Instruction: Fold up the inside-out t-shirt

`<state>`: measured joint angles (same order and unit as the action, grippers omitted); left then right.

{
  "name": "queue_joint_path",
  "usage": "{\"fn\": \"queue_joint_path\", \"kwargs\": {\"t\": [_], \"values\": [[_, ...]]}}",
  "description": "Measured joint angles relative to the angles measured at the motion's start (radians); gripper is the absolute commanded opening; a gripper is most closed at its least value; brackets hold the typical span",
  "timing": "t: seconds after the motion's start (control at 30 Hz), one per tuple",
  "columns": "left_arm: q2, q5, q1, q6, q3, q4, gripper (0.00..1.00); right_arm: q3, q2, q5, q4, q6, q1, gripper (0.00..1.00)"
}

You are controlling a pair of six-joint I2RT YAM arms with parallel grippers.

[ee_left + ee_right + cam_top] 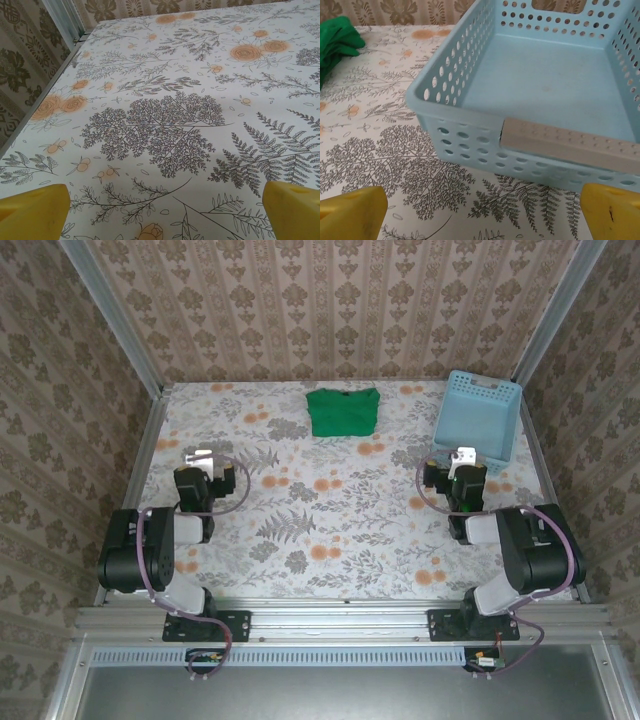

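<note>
1. Reach is the main risk. The shirt (343,411) lies at the far middle of the table (300,530), well apart from both arms. A stretched arm may pinch just the top layer and drag the cloth into a heap.
2. The basket (478,415) stands right of the shirt, its near wall just ahead of the right gripper (462,455). A careless swing toward the shirt could clip that corner and shove it.
3. Both grippers are spread wide and hold nothing. The left gripper (203,456) is above bare table.
4. The shirt looks bright green, a compact, squarish patch, mostly flat, with no sleeves spread out.
5. From the right wrist, its edge (337,42) shows soft, rounded, stacked rolls, so layers may slip apart when lifted. The seams are too small to tell.
</note>
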<state>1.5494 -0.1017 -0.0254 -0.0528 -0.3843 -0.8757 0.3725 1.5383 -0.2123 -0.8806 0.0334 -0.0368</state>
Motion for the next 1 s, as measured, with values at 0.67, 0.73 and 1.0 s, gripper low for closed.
{"fn": "queue_joint_path", "kwargs": {"t": [0.67,0.73,1.0], "values": [[0.0,-0.003,0.0,0.0,0.0,0.0,1.0,0.001,0.0,0.0,0.0,0.015,0.0,1.0],[0.0,-0.003,0.0,0.0,0.0,0.0,1.0,0.001,0.0,0.0,0.0,0.016,0.0,1.0],[0.0,-0.007,-0.001,0.0,0.0,0.0,1.0,0.001,0.0,0.0,0.0,0.016,0.0,1.0]]}}
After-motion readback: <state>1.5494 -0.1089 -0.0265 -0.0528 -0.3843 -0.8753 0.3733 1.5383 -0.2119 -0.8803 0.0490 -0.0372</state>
